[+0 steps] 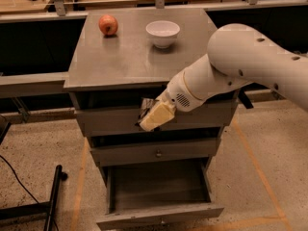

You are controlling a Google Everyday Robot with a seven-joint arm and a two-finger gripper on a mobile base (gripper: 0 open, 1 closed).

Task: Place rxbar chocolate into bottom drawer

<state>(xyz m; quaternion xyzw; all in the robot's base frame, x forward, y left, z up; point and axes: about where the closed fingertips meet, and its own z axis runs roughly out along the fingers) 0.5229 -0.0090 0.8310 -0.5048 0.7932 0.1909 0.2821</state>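
My gripper [153, 116], with cream-coloured fingers, hangs in front of the top drawer of the grey cabinet, below the front edge of the cabinet top. It is shut on the rxbar chocolate [144, 108], a dark glossy wrapper that shows at the left of the fingers. The bottom drawer [159, 216] is pulled open below the gripper. Its grey tray shows nothing inside. The gripper is well above the drawer, over its left-middle part.
A red apple [108, 25] and a white bowl [162, 32] stand on the cabinet top [120, 61]. The middle drawer [158, 153] is partly open. A black stand [50, 203] lies on the floor at the left. My white arm [250, 61] crosses the cabinet's right side.
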